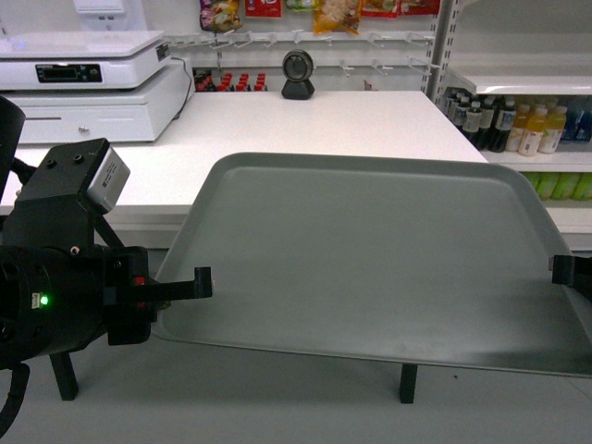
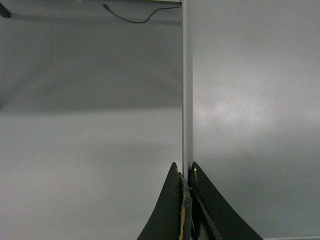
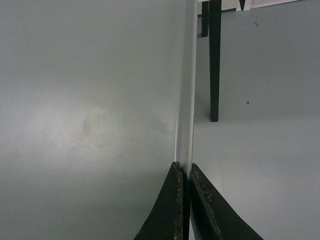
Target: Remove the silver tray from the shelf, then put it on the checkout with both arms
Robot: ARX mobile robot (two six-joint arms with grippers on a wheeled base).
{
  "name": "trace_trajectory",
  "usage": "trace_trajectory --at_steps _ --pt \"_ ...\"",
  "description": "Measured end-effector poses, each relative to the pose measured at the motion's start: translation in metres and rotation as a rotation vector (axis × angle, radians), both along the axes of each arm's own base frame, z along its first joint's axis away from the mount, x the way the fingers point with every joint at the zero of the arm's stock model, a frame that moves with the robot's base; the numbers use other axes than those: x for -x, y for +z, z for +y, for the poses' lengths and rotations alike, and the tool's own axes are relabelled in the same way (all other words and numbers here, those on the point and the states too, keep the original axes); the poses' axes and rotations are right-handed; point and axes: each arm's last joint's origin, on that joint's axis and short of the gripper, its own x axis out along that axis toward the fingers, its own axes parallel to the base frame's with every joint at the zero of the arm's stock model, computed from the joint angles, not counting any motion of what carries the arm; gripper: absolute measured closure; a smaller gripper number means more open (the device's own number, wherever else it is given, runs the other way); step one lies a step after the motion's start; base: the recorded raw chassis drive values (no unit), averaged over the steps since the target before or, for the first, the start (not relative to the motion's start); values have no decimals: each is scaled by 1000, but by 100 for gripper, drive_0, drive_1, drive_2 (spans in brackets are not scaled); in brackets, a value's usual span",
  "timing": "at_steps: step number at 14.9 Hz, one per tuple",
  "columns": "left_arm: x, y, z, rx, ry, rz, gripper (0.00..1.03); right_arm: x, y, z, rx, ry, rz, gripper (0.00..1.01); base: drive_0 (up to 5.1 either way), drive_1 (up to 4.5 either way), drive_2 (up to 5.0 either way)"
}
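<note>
Both arms are holding a plain, matte grey-green silver tray (image 1: 370,259) level before the desk (image 1: 305,125), left gripper (image 1: 199,282) and right gripper (image 1: 560,270) pinching its low rims.

Head view looks forward and down over the silver tray (image 1: 370,259); both wrist views sit close along its opposite rims.

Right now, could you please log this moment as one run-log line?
phase: carrying to checkout | silver tray: airborne, level | left gripper: shut on left rim | right gripper: shut on right rim
</note>
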Motion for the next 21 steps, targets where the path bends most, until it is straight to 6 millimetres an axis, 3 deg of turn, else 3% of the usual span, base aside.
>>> trace_trajectory --at_steps 21 --pt "0 0 0 -1 0 2 101 0 0 0 0 -1 1 99 3 430 -425"
